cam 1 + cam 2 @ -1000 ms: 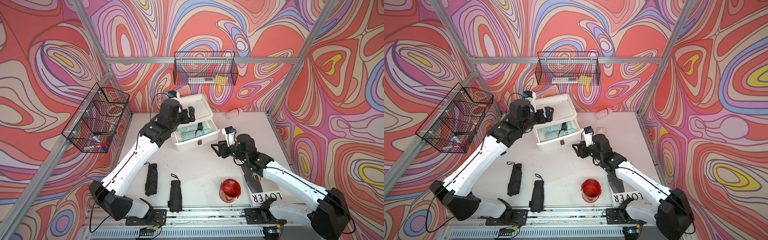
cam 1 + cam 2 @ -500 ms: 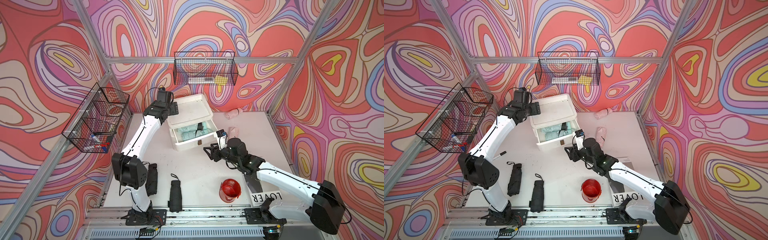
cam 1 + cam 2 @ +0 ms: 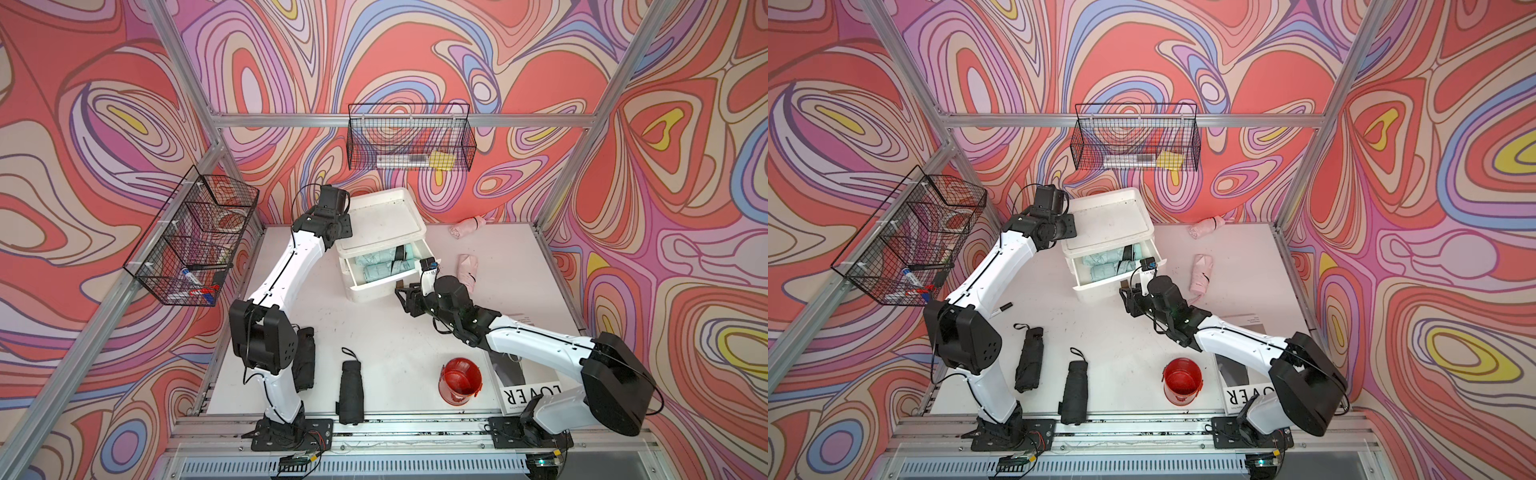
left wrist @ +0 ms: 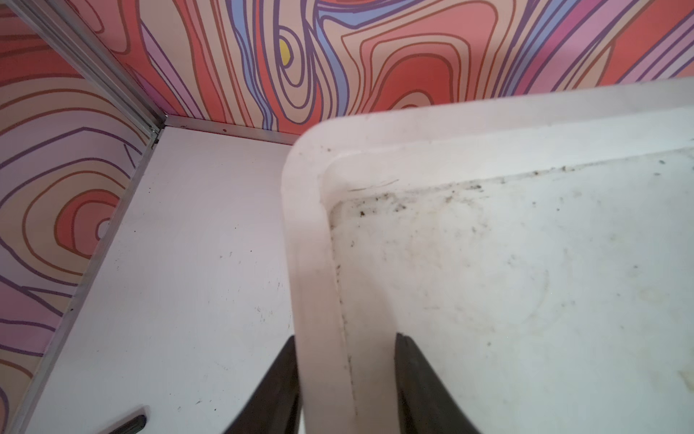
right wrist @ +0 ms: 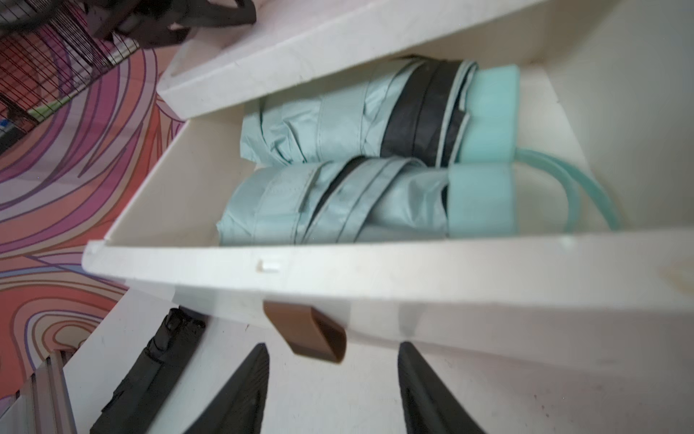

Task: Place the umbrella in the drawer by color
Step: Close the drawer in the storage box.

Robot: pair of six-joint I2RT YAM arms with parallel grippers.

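Since the earlier frame the left gripper (image 4: pixel 345 335) has been swung astride the cabinet rim (image 4: pixel 304 225), clamp not confirmable; right gripper (image 5: pixel 333 344) is held spread, drawer handle (image 5: pixel 306 334) just ahead between the jaws, teal umbrellas (image 5: pixel 338 203) lodged in the open drawer (image 5: pixel 375 278) beyond, pink umbrella (image 3: pixel 468 270) left beside its wrist.

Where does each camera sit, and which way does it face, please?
Top views: high over the front edge, looking down at the table; left arm and right arm show whole in both.
Left wrist: behind the left claw, facing a top corner of the drawer unit; two fingertips show.
Right wrist: behind the right claw, facing the open drawer with mint umbrellas; its tips show.
Shared: the top views and right wrist both show those umbrellas.
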